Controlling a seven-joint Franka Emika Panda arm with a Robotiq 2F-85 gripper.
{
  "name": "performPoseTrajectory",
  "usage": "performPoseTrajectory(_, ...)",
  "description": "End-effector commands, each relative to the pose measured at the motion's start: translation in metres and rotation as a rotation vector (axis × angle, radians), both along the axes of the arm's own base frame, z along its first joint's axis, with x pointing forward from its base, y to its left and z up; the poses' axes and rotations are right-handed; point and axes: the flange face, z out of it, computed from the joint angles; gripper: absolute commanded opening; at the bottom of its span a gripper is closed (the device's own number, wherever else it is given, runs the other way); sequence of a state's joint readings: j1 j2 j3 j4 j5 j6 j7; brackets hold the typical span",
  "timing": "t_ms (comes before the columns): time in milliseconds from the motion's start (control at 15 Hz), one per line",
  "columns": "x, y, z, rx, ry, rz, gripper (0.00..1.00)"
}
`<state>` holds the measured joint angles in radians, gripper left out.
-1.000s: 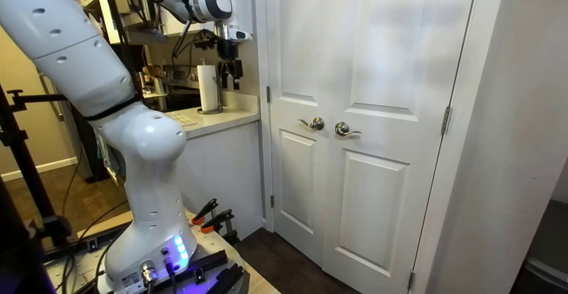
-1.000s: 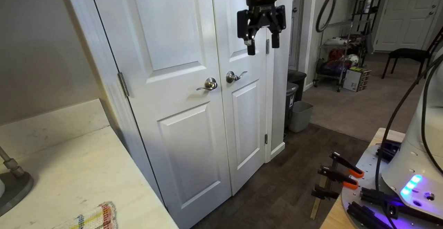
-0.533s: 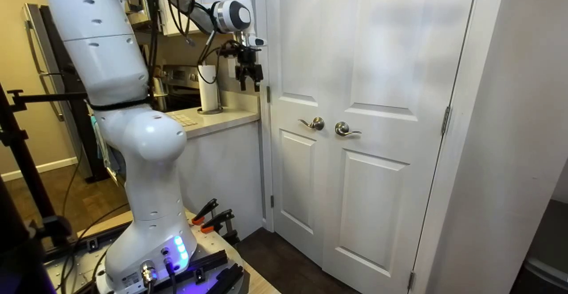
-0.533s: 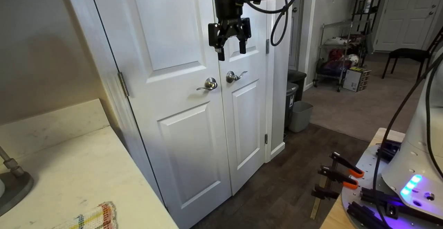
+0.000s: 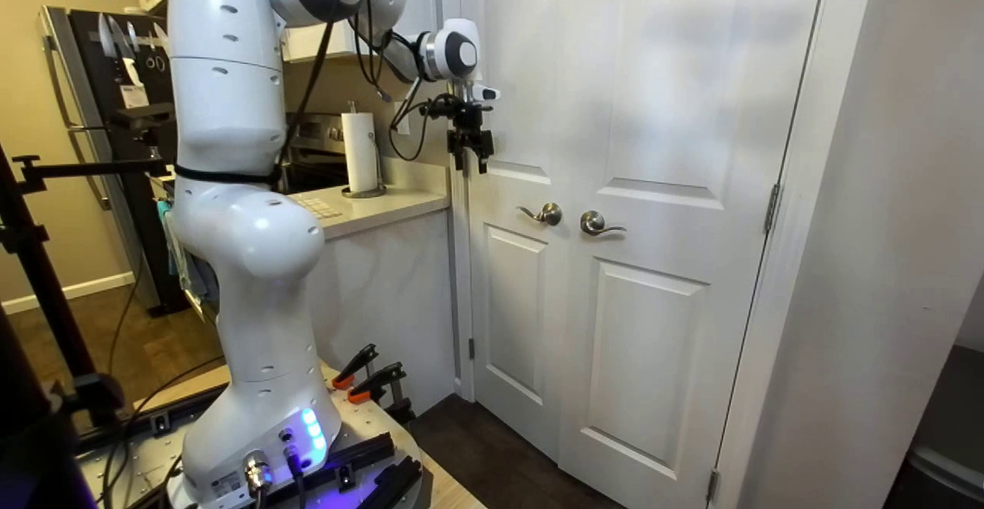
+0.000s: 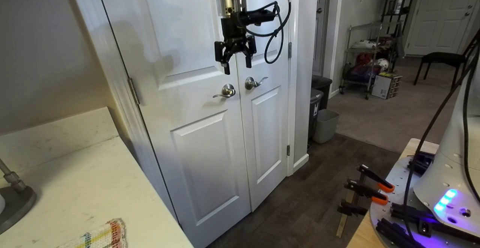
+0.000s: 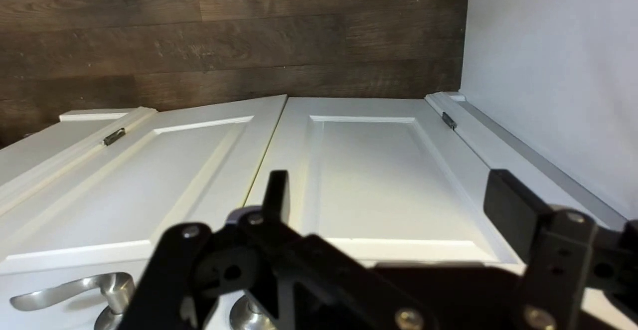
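My black gripper (image 5: 471,164) is open and empty in front of the white double doors. It also shows in an exterior view (image 6: 237,67) and in the wrist view (image 7: 394,195), where its fingers stand wide apart with only door panel behind them. The door leaf by the counter (image 5: 516,301) has a silver lever handle (image 6: 227,90). The other leaf (image 5: 649,363) has a matching handle (image 5: 593,223). Both doors are shut. The gripper is above the handle height and touches nothing visible. In the wrist view one handle (image 7: 117,290) shows; the other (image 7: 249,315) is mostly hidden behind a finger.
A light counter (image 6: 93,177) adjoins the doors, with a paper towel roll (image 5: 360,151) and a woven cloth (image 6: 114,233) on it. Clamps (image 5: 377,382) stick out from the robot's base table (image 5: 450,486). Bins (image 6: 325,126) stand beyond the doors.
The arm has swung from over the counter side toward the doors, and the gripper has lowered slightly. It has stayed open. The doors and handles have not moved.
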<state>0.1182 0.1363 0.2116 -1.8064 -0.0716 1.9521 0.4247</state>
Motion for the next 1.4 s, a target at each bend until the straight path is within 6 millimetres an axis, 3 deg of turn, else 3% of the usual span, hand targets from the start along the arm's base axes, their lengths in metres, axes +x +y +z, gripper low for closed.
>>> performPoseTrajectory(0,0.023,-0.010,-0.026,0.004,0.014,-0.037,1.00)
performPoseTrajectory(333,0.026,-0.017,-0.038,0.002,0.044,-0.043,1.00)
performPoseTrajectory(933,0.029,-0.018,-0.037,0.003,0.033,-0.046,1.00)
performPoseTrajectory(1333,0.078,-0.034,-0.053,0.007,-0.027,-0.057,1.00)
